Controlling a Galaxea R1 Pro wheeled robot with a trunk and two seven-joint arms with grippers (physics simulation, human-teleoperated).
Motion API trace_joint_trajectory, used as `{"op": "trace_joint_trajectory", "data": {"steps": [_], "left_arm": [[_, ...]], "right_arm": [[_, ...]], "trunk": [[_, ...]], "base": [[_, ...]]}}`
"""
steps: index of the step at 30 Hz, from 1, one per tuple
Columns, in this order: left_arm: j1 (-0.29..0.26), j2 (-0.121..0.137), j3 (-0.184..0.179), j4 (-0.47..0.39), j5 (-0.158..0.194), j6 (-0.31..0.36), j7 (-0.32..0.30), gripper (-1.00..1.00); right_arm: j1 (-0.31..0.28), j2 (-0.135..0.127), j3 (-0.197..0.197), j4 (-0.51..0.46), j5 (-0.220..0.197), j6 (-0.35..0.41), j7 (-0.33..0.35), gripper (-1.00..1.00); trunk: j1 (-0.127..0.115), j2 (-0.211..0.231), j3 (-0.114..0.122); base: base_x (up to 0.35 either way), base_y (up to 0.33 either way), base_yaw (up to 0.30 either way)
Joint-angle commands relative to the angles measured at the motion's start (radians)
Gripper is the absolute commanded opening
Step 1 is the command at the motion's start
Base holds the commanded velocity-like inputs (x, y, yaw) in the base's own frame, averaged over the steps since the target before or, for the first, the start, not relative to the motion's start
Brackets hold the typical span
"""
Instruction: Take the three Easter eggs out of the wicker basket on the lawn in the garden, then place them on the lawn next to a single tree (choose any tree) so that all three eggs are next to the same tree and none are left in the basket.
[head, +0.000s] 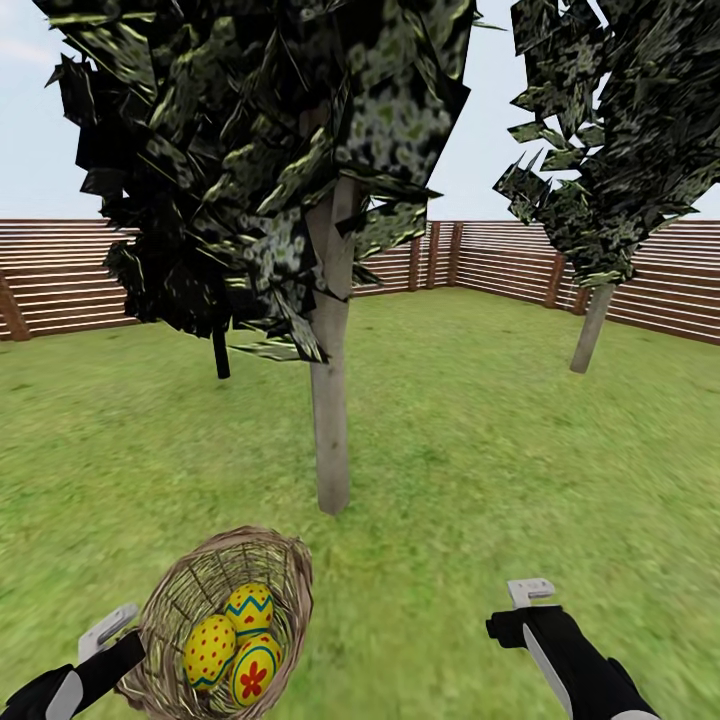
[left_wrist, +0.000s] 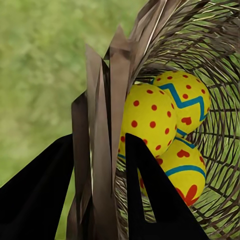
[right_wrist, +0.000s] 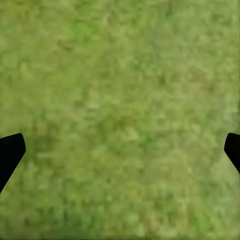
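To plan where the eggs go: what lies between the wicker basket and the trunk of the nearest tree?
In the head view, only bare lawn lies between the wicker basket and the nearest tree; nothing else stands there.

**No readable text**

No words, numbers, brand names or labels can be read anywhere in these views. The only markings are painted decoration on the three Easter eggs (head: 238, 643) in the wicker basket (head: 285, 570): red dots, blue zigzag bands, red hearts and a red flower shape on yellow shells. These are patterns, not writing. The fence (head: 60, 275), the tree (head: 331, 400) trunk and the lawn (head: 450, 450) carry no signs or lettering.
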Motion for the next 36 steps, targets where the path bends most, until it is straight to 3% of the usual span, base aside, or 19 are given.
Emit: {"op": "trace_joint_trajectory", "data": {"steps": [1, 36], "left_arm": [[-0.001, -0.001, 0.009, -0.002, 0.008, 0.009, -0.006, -1.00], [-0.001, -0.005, 0.009, -0.002, 0.008, 0.009, -0.006, -1.00]], "right_arm": [[0.000, -0.001, 0.005, -0.001, -0.002, 0.006, -0.003, 1.00], [-0.001, 0.004, 0.007, 0.000, 0.000, 0.006, -0.003, 1.00]], "trunk": [[0.004, -0.008, -0.004], [0.138, -0.253, -0.114]], "base": [[0.000, 0.000, 0.000], [0.000, 0.000, 0.000]]}}
